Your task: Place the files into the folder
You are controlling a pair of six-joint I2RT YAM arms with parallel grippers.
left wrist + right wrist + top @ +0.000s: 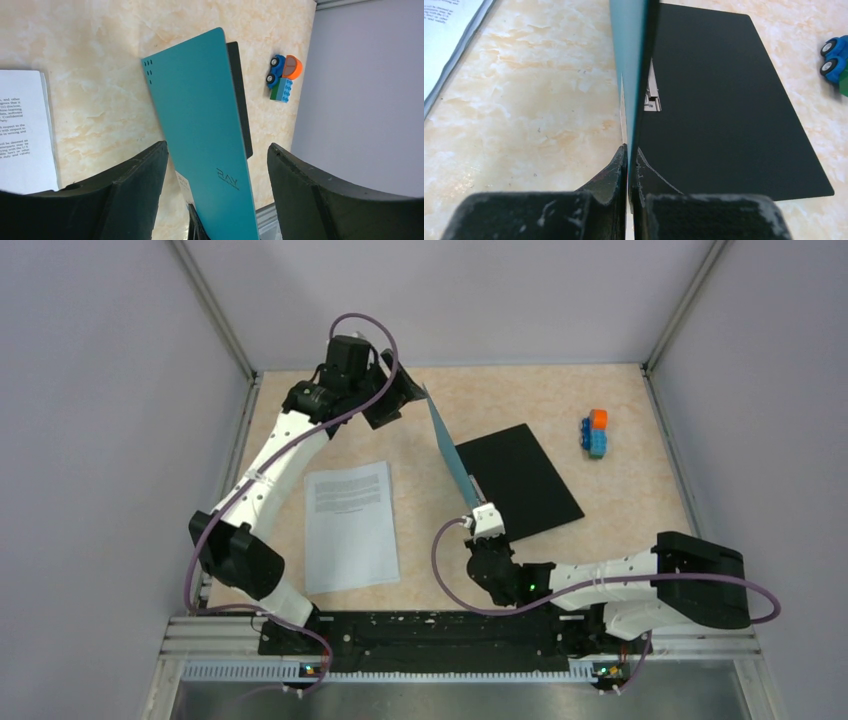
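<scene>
The folder (520, 480) lies open on the table, its black inside facing up. Its teal cover (450, 445) stands upright on edge. My right gripper (487, 518) is shut on the cover's near edge, as the right wrist view (630, 150) shows, next to the metal clip (652, 92). My left gripper (405, 390) is open at the cover's far end. In the left wrist view (215, 150) the teal cover (205, 125) stands between the jaws, touching neither. The files (349, 525) lie stacked flat on the table left of the folder, also seen in the left wrist view (22, 130).
An orange-and-blue toy block stack (596, 432) sits at the back right, beyond the folder. Grey walls and metal rails bound the table on three sides. Bare table lies between the files and the folder.
</scene>
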